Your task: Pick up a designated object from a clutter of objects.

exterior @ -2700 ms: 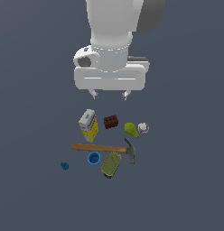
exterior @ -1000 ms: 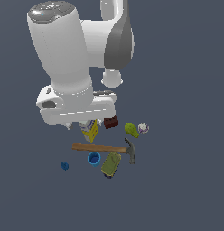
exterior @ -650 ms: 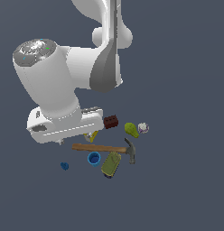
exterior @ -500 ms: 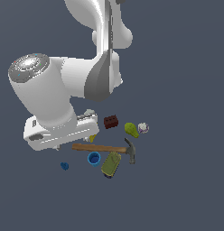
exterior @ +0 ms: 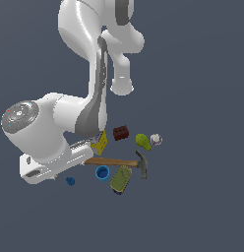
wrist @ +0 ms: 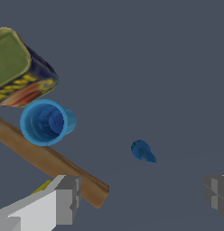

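— Swung over and dropped low since a few seconds back: formerly hanging high above the pile, now down at the exterior view's left with the gripper (wrist: 141, 200) hovering just off the small dark-blue piece (exterior: 70, 181).

— Meaning for the job?

— Aimed at the right thing, by the look of it: away from the clutter, toward the one loose bit lying alone. Nothing on the floor shifted meanwhile: hammer (exterior: 119, 162), blue cup (exterior: 102, 173), olive tin (exterior: 121, 179), brown brick (exterior: 121, 132), pear (exterior: 143, 141) and whitish lump (exterior: 156, 140) all where they were.

— Jaws?

— Spread wide, nothing between them; one finger (wrist: 64, 200) near the end of the hammer handle, the other far across.

— And the piece against them?

— Resting on the floor, well apart from the cup and clear of the handle. In the wrist view, lying in the line of the gap between the two fingers but not yet level with the pads, and nearer the middle than either finger. Probably still a short approach and descent needed before closing. Small and lumpy, so likely easy to nudge aside if approached off-centre.
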`<action>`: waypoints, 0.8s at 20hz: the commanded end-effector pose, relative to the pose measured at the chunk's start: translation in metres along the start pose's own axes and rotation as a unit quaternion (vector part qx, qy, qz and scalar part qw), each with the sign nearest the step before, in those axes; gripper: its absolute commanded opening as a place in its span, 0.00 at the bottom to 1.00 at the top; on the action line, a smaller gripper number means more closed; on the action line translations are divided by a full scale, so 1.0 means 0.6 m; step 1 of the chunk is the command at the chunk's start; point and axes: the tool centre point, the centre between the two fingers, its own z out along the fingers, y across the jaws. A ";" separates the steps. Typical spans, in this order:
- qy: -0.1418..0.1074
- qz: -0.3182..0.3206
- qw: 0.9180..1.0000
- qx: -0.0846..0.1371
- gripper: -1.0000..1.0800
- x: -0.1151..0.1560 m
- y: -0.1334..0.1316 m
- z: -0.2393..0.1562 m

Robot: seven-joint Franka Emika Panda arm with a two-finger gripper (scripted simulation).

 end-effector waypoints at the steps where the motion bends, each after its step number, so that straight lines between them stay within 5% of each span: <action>1: -0.001 -0.019 1.000 0.001 0.96 -0.005 0.016 0.025; 16: -0.005 -0.058 0.998 0.004 0.96 -0.021 0.050 0.085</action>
